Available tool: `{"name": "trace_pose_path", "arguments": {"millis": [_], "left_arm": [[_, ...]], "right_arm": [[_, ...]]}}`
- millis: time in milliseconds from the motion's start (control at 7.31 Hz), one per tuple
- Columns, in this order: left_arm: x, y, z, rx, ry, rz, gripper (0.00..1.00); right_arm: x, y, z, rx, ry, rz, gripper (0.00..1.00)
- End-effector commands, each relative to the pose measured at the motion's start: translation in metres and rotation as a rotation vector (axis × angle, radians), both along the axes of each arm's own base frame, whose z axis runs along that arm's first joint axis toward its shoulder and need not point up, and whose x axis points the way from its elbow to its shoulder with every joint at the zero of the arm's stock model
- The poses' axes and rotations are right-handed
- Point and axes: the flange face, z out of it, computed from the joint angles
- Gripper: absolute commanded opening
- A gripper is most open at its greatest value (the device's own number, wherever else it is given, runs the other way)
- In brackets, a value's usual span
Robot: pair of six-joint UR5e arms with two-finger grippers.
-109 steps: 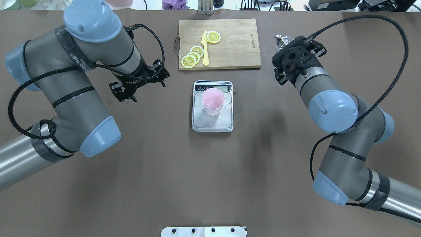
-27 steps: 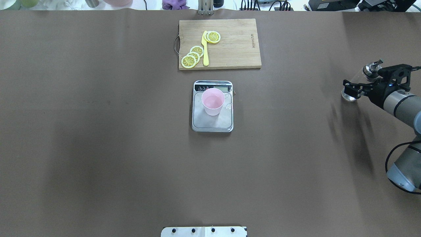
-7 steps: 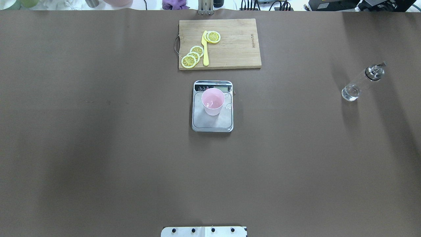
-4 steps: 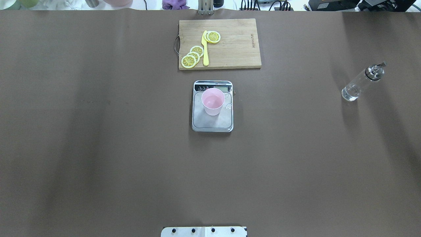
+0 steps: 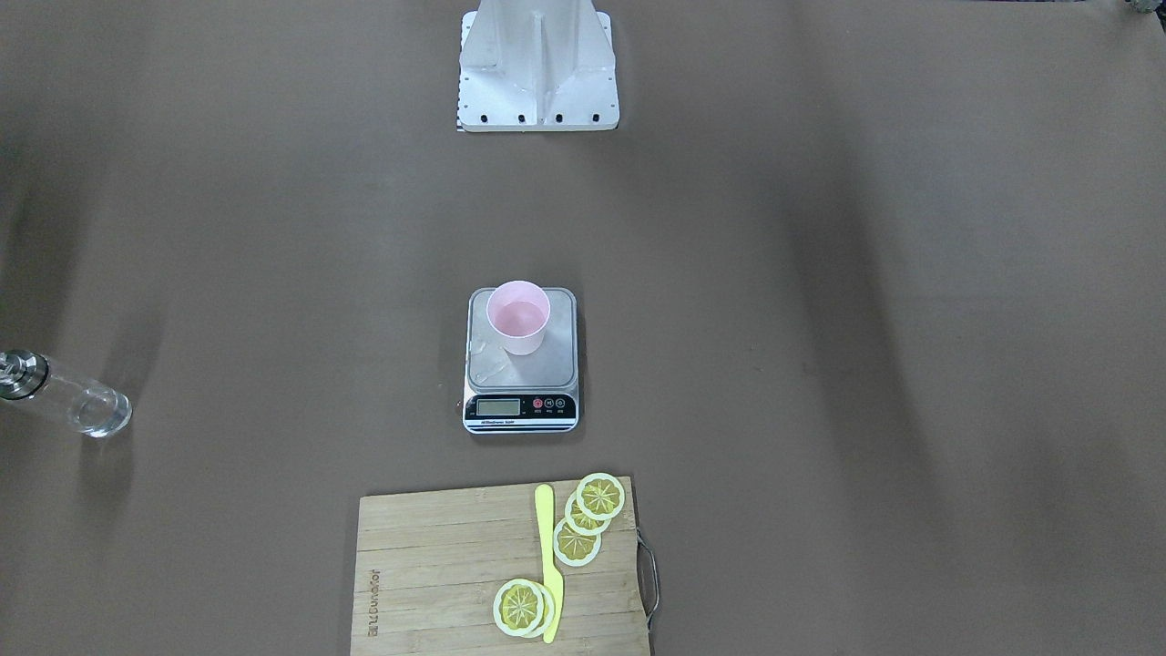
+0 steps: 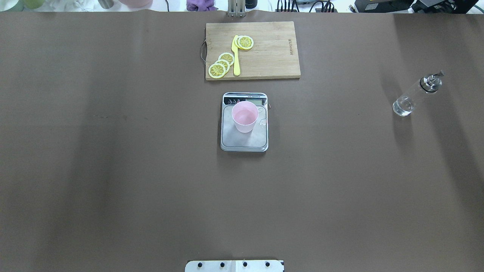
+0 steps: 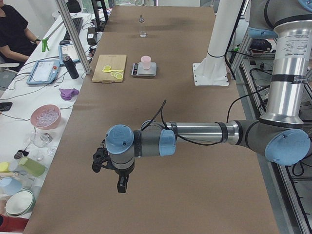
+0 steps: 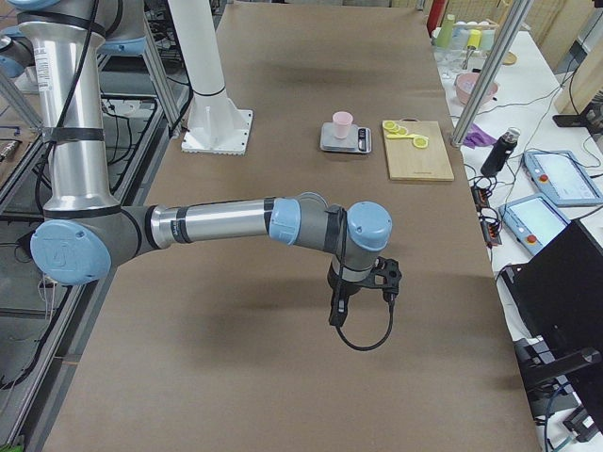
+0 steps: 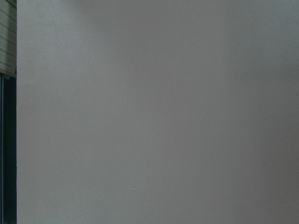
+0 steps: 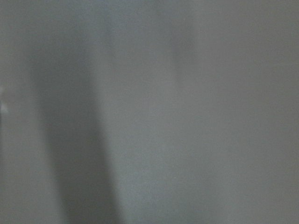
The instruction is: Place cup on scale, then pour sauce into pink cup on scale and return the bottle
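Well, you have the cup (image 6: pixel 245 116) standing upright on the scale (image 6: pixel 244 143), on the middle of the steel platform, with a gap to the black display strip. A small glossy clear patch (image 6: pixel 262 121) lies on the platform just to the right of the cup. The scale sits at the middle of the table (image 6: pixel 113 170).

The bottle (image 6: pixel 414 93) stands upright, well apart from the scale, out near the table's right end. Nothing touches it. A shallow layer of clear sauce (image 6: pixel 402 107) shows at its bottom, and its metal spout points away from the scale.

Just beyond the scale lies the wooden cutting board (image 6: pixel 272 56). It carries lemon slices (image 6: pixel 217 70) and a yellow knife (image 6: pixel 236 56).

Neither arm reaches into the overhead or front views. You see the left gripper (image 7: pixel 113 171) only from the left end of the table, hanging above bare table near that end and far from the scale. The right gripper (image 8: pixel 358 287) shows only from the right end, likewise above bare table. Both are spread wide open, and nothing is seen in them. Both wrist cameras show plain grey surface, the left one also a dark strip along its left edge.
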Motion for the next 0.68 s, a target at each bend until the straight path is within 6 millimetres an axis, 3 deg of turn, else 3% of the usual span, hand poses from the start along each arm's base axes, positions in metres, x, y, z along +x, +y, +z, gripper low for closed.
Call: {"name": "trace_pose_path", "arguments": {"millis": [0, 547], "left_arm": [[0.0001, 0.0013, -0.0003, 0.0, -0.002, 0.001, 0.99], [0.0006, 0.0005, -0.0014, -0.006, -0.002, -0.003, 0.99]], "right_arm": [[-0.0016, 0.0017, 0.0178, 0.041, -0.02, 0.013, 1.0], [-0.0015, -0.0001, 0.0088, 0.061, -0.02, 0.012, 1.0]]}}
